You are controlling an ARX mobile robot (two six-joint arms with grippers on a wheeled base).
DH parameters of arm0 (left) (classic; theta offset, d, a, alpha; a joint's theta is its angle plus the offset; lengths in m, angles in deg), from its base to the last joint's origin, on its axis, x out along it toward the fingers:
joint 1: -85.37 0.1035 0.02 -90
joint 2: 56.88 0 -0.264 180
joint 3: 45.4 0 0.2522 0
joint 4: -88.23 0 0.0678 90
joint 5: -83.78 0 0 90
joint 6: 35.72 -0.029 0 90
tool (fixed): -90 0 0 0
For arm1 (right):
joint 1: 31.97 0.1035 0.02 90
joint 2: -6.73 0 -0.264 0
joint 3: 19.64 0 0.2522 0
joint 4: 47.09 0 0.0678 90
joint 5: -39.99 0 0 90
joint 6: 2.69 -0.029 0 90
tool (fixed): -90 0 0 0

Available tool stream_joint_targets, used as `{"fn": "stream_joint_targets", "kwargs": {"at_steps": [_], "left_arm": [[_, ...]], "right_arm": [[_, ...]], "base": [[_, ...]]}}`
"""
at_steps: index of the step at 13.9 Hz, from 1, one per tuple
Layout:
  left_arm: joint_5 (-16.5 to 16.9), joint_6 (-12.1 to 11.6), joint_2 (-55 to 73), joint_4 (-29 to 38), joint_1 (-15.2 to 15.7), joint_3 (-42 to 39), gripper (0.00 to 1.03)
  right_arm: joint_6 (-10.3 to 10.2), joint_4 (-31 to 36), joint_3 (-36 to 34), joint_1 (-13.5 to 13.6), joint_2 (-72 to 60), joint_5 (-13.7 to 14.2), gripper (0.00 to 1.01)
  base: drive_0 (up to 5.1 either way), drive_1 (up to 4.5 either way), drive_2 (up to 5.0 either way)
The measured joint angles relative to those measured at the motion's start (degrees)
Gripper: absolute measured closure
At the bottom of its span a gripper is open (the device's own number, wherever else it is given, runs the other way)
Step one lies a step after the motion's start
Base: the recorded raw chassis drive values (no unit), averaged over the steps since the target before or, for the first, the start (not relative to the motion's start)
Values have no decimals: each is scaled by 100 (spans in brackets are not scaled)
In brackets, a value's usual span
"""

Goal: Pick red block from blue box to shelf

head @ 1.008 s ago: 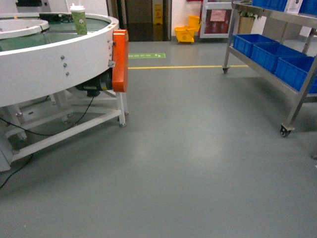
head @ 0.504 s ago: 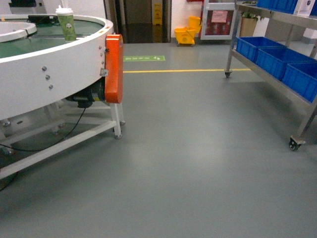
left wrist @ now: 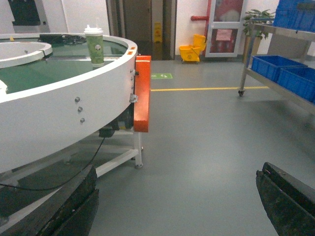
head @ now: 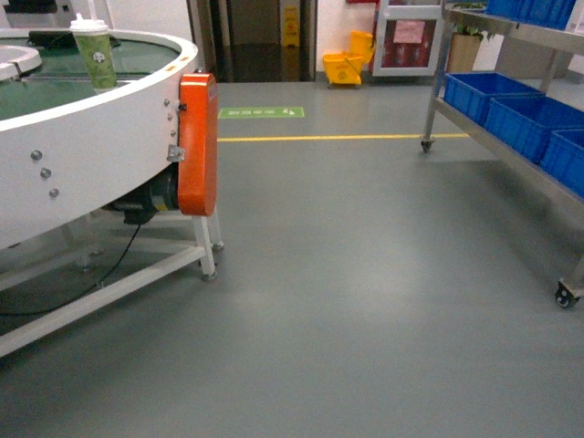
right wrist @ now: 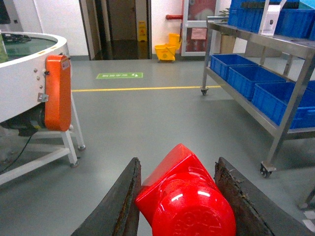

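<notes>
Between my right gripper [right wrist: 178, 196] fingers the red block [right wrist: 184, 196] sits clamped; left gripper [left wrist: 177, 201] jaws apart, shelf [right wrist: 256, 59] far right.

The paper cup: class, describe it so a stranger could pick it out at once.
Find the big white round table on the left. On its green top stands the cup, upright, green-sleeved with a white lid: the only drink container there.
</notes>
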Motion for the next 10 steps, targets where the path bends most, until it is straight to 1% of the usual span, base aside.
{"fn": "stream_joint_targets", "kwargs": {"at_steps": [3,8,10], "left_arm": [[4,0,0,13,0,0,5],[2,0,0,9,0,0,5],[-4,0,0,9,4,0,5]], "right_arm": [[-2,-9,0,0,0,0,63],[-2,-4,0,0,0,0,63],[0,0,0,0,0,0,63]], "base": [[-6,426,-437],[-9,-9,-9],[-153,-153,-153]]}}
